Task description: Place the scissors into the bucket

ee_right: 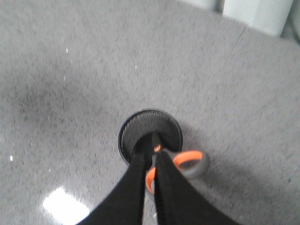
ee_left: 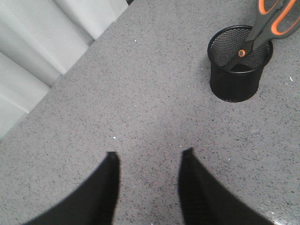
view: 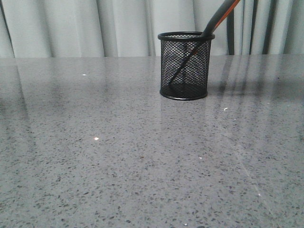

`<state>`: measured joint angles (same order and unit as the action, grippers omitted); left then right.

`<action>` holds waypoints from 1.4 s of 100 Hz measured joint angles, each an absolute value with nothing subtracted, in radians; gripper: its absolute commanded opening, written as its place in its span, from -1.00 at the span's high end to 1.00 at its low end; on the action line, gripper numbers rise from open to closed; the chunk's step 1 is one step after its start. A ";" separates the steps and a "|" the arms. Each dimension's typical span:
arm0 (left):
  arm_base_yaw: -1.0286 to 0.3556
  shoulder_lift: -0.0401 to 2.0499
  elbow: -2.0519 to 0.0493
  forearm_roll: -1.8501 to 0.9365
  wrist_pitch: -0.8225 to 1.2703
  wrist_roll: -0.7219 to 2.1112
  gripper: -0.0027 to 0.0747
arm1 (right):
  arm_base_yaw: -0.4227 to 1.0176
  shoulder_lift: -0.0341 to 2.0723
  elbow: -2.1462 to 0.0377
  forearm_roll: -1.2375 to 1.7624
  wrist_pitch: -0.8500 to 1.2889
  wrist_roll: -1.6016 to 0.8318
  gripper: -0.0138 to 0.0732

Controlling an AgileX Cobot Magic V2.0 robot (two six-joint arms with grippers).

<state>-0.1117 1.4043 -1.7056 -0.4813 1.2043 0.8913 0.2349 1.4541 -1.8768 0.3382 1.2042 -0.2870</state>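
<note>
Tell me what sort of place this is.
Probably an indoor lab or test bench, staged rather than lived in: a grey speckled stone-look tabletop, pale pleated curtains behind it, and only a black wire-mesh cup holding grey-and-orange scissors.

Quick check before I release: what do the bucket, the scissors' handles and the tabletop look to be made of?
The bucket looks like black metal wire mesh, matte, with a solid rim and base; you can see through its wall. The scissors handles look like dark grey plastic with orange lining inside the loops, possibly rubbery. The tabletop looks like polished grey speckled stone or composite; it shows glossy reflections.
</note>
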 measured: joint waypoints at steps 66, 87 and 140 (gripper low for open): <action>-0.110 0.974 -1.167 -0.536 0.686 0.787 0.98 | 0.235 0.814 -0.945 0.329 0.372 -0.286 0.80; -0.110 0.689 -0.770 -0.599 0.418 0.787 0.98 | 0.235 0.587 -0.653 0.329 0.240 -0.286 0.80; -0.110 0.182 -0.254 -0.781 0.233 0.787 0.98 | 0.235 0.258 -0.254 0.353 0.114 -0.285 0.80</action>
<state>-0.1097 0.1817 -0.2544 -0.7807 0.2331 0.7873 0.2349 0.2581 -0.2536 0.3531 0.1145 -0.2846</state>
